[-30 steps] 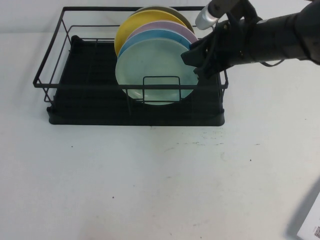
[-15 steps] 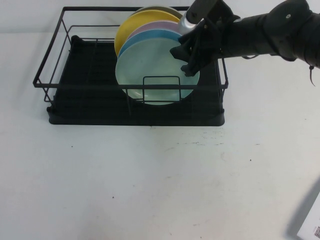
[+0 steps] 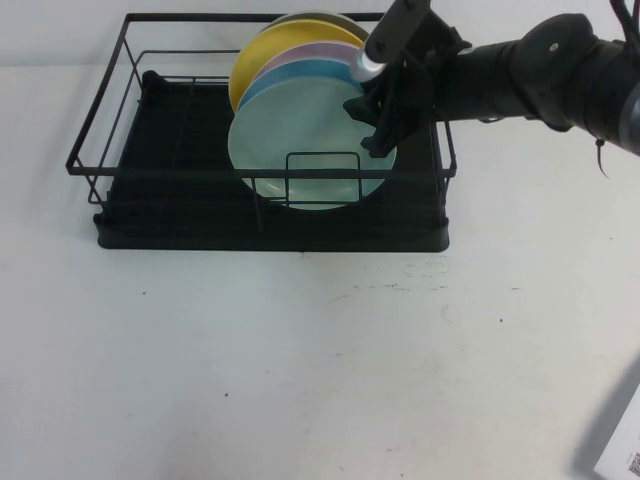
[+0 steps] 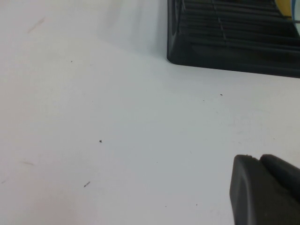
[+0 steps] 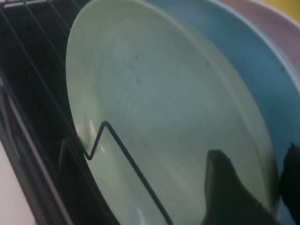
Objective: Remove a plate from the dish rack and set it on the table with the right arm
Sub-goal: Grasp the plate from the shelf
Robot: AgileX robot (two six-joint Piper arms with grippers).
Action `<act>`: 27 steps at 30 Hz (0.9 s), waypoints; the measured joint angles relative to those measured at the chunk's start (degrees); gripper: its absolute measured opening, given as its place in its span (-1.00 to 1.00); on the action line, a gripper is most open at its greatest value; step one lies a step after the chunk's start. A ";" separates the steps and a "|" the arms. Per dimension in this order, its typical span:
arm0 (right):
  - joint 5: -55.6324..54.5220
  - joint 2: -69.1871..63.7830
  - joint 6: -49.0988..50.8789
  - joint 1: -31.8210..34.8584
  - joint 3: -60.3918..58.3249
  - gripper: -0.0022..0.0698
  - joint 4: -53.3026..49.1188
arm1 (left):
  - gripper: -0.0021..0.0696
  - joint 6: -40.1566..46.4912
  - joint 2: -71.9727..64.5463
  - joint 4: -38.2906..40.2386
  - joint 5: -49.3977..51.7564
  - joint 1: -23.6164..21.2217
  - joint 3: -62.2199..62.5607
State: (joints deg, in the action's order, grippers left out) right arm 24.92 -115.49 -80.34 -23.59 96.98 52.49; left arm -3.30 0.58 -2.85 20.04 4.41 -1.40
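The plate [image 3: 300, 140] stands upright at the front of a row of plates in the dish rack [image 3: 150, 215], which sits toward the far edge of the table [image 3: 320, 360], left of centre; the right claw [image 3: 375, 120] is at the plate's upper right rim, its fingers [image 5: 229, 192] spread to either side of that rim, one in front of the mint face and one behind it, not visibly pressed on it; the right arm [image 3: 530, 80] reaches in from the table's far right side, over the rack's right end; just behind the mint plate stands a sky-blue plate [image 3: 290, 75], then a lilac plate [image 3: 330, 55], then a yellow plate [image 3: 275, 45]; a wire loop [image 3: 323, 175] on the rack's front rail crosses the mint plate's lower part; the left claw [image 4: 265, 192] hangs low over bare table well in front of the rack, only a dark corner of it showing, so whether it is spread or pressed together I cannot tell.
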 joint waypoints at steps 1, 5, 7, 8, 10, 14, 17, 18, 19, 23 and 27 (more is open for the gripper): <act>-0.44 -0.26 0.01 0.00 0.00 -0.28 0.00 | -0.95 0.00 0.00 0.00 0.00 0.00 0.00; -1.27 -0.61 -0.24 0.00 0.00 -0.28 0.00 | -0.95 0.00 0.00 0.00 0.00 0.00 0.00; -2.13 -0.72 -1.13 0.00 0.00 -0.28 0.00 | -0.95 0.00 0.00 0.00 0.00 0.00 0.00; -2.57 -0.72 -1.58 0.00 0.00 -0.28 0.00 | -0.95 0.00 0.00 0.00 0.00 0.00 0.00; -3.05 -0.84 -2.28 0.00 0.00 -0.28 0.00 | -0.95 0.00 0.00 0.00 0.00 0.00 0.00; -3.09 -0.94 -2.78 0.00 0.00 -0.28 0.00 | -0.95 0.00 0.00 0.00 0.00 0.00 0.00; -3.64 -1.55 -2.99 -0.07 0.00 -0.28 0.00 | -0.95 0.00 0.00 0.00 0.00 0.00 0.00; -3.69 -2.01 -2.97 -0.22 0.00 -0.28 0.00 | -0.95 0.00 0.00 0.00 0.00 0.00 0.00; -3.79 -2.27 -2.97 -0.34 0.08 -0.28 0.16 | -0.95 0.00 0.00 0.00 0.00 0.00 0.00; -4.36 -3.43 -2.97 -0.47 0.08 -0.37 1.29 | -0.95 0.00 0.00 0.00 0.00 0.00 0.00; -5.73 -3.46 -3.16 -0.54 0.08 -0.59 2.93 | -0.95 0.00 0.00 0.00 0.00 0.00 0.00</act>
State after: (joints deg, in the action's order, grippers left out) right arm 19.18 -118.95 -83.50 -24.14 97.06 55.42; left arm -3.30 0.58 -2.85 20.04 4.41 -1.40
